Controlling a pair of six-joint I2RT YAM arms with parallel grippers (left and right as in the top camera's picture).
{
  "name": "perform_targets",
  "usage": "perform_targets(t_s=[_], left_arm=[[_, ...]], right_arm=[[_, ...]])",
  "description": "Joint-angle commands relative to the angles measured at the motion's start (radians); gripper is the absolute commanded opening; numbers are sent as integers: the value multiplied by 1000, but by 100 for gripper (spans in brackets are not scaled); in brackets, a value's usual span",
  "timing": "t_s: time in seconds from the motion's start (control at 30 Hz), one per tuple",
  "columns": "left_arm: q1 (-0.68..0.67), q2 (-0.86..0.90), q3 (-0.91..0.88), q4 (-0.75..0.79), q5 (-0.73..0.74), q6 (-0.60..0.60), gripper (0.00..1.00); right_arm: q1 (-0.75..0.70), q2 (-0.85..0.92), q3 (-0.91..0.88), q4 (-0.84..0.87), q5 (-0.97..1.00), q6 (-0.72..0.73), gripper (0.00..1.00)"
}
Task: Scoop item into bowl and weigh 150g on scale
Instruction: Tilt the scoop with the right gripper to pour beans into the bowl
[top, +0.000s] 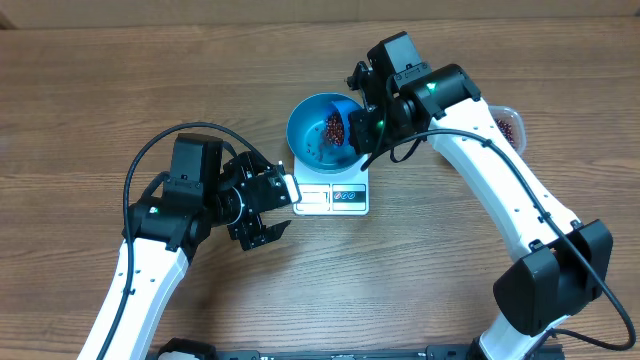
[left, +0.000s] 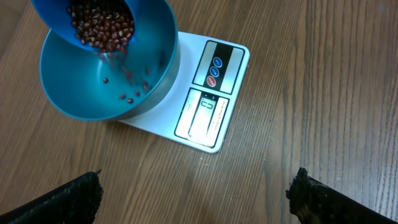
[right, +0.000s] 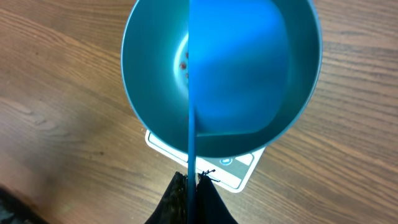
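So the right gripper is clenched tight on the thin handle of a small blue scoop. It's holding the scoop tipped over the blue bowl. From the right wrist view you mostly see the back of the scoop, filling the right half of the bowl's opening, with the handle edge-on as a thin blue line running down into the pinched fingers.

The beans are mostly piled in the scoop, which is tilted down at the bowl's far rim in the left wrist view. A few look blurred just below the scoop's lip, and a handful sit scattered on the bottom of the bowl. That's only a thin sprinkle, and most of the blue floor shows.

The bowl sits on the white scale and covers its back part. The display window and three round buttons stick out in front. I can't read the display, it's too small.

The left gripper is wide open and holding nothing. It hangs over the wooden table just beside the scale's left front corner, not touching it.

There's also a clear tub with more beans, on the far side of the right arm and partly hidden by it.
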Motion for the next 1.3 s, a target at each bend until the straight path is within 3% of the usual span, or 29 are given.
perform_targets(t_s=[0.0,1.27], left_arm=[[-7,6,-5,0,8,-10,99],[-7,6,-5,0,8,-10,100]], right_arm=[[19,3,33,13,48,0,4],[204,3,33,4,434,-4,4]])
